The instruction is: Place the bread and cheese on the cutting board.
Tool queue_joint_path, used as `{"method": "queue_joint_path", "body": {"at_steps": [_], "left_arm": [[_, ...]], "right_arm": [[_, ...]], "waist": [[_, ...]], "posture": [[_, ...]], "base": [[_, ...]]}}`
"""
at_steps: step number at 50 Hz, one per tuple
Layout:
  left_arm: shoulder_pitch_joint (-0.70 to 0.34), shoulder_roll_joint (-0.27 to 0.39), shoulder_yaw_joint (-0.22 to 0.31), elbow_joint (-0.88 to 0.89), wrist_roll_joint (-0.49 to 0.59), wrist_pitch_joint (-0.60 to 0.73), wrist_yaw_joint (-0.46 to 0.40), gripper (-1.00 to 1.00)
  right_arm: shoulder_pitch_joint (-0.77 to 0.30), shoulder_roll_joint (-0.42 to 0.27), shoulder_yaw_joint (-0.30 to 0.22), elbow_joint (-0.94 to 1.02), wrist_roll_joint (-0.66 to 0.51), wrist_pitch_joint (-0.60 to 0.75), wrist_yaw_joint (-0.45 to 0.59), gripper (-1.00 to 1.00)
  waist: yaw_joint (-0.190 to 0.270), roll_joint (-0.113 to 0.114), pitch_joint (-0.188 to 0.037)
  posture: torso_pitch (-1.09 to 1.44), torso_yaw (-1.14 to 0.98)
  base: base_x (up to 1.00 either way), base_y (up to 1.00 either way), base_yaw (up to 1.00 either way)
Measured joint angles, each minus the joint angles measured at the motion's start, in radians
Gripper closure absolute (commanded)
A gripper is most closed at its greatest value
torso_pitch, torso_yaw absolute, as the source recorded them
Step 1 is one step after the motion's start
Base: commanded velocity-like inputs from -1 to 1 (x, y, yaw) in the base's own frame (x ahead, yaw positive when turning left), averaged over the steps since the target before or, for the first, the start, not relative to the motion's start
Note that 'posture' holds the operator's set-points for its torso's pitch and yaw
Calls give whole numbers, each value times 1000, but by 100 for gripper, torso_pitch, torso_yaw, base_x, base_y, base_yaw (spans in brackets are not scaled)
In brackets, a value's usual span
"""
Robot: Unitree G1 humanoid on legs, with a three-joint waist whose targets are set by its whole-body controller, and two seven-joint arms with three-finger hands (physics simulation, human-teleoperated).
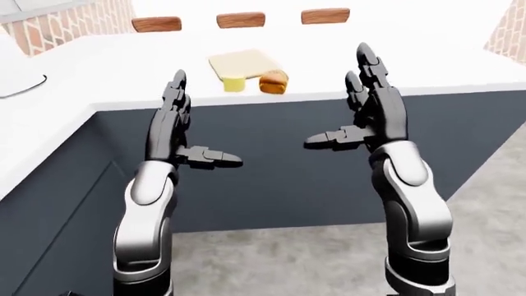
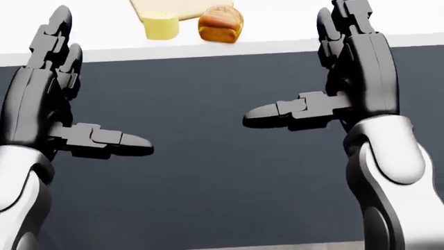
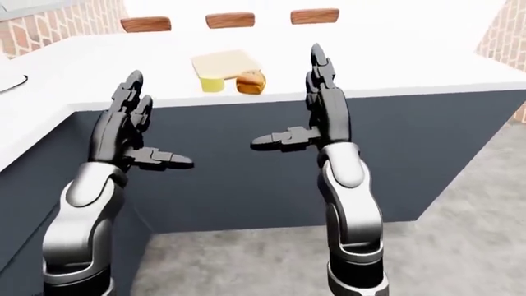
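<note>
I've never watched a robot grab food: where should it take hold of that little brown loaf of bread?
Probably across the two long sides of the small brown bread loaf, coming from above. It stands apart from the pale yellow cheese block on its left, so fingers fit on both sides. Both hands are open.

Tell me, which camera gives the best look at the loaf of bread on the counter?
The head view: there the bread is largest, its brown crust clear, beside the cheese near the counter edge. The left-eye and right-eye views show it whole but small, just below the cutting board, between the raised hands.
</note>
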Motion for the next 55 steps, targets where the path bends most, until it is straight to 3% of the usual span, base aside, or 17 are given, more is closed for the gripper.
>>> {"method": "queue_joint_path", "body": {"at_steps": [4,11,14,16,20,24,25,26,28,30,40,42,45,47,49,52,55], "left_arm": [[30,4,25,7,9,22,4,-100],[19,-2,12,8,13,-1,4,-100],[28,-17,-11,20,11,-8,-1,-100],[36,-18,-21,30,9,0,-8,-100],[29,-19,-12,13,12,-4,-7,-100],[22,-18,-11,-10,16,-15,-7,-100],[23,-17,-10,-14,17,-18,-7,-100],[27,-13,-5,-14,18,-21,-7,-100],[51,-12,9,3,22,-16,-4,-100],[58,-12,17,17,27,0,-1,-100],[37,-7,15,-18,23,-15,-2,-100],[51,-18,3,-8,22,-18,-3,-100],[58,-20,-15,10,16,-2,-13,-100],[47,-16,-8,0,17,-3,-13,-100],[39,-15,-1,-15,19,-12,-10,-100],[45,-8,8,-22,22,-11,-9,-100],[63,-3,26,-3,30,11,-5,-100]], "right_arm": [[24,11,34,-1,8,11,11,-100],[9,9,22,-23,5,-1,15,-100],[29,8,8,-7,0,-16,11,-100],[40,11,3,13,-3,-10,6,-100],[42,9,4,-2,0,-20,8,-100],[37,4,-4,-23,8,-28,6,-100],[33,3,-3,-28,9,-29,6,-100],[36,10,1,-33,11,-31,6,-100],[56,18,24,-33,17,-21,12,-100],[59,15,33,-34,22,-2,19,-100],[26,14,23,-81,16,-17,28,-100],[46,13,15,-68,16,-18,27,-100],[60,8,0,-49,10,-3,20,-100],[42,8,-1,-59,9,-6,16,-100],[31,6,1,-81,13,-13,12,-100],[22,9,5,-84,24,-16,8,-100],[23,3,25,-79,35,23,8,-100]], "waist": [[25,-17,13],[55,-118,10],[27,-121,23],[14,-130,13],[-1,-100,1],[-20,-42,-5],[-13,-16,-11],[-2,-9,-8],[16,-6,18],[27,-7,18],[53,-111,-10],[40,-106,25],[23,-131,12],[21,-120,0],[16,-106,12],[37,-53,17],[48,-47,42]], "posture": [[0,0],[0,0],[0,0],[0,0],[0,0],[0,0],[0,0],[0,0],[0,0],[0,0],[0,0],[0,0],[0,0],[0,0],[0,0],[0,0],[0,0]], "base": [[50,20,0],[50,30,0],[52,31,0],[55,30,0],[57,31,0],[57,28,0],[58,28,0],[58,28,0],[57,28,0],[57,27,0],[57,30,0],[50,29,0],[26,9,0],[0,0,0],[0,0,0],[0,0,0],[0,0,0]]}}
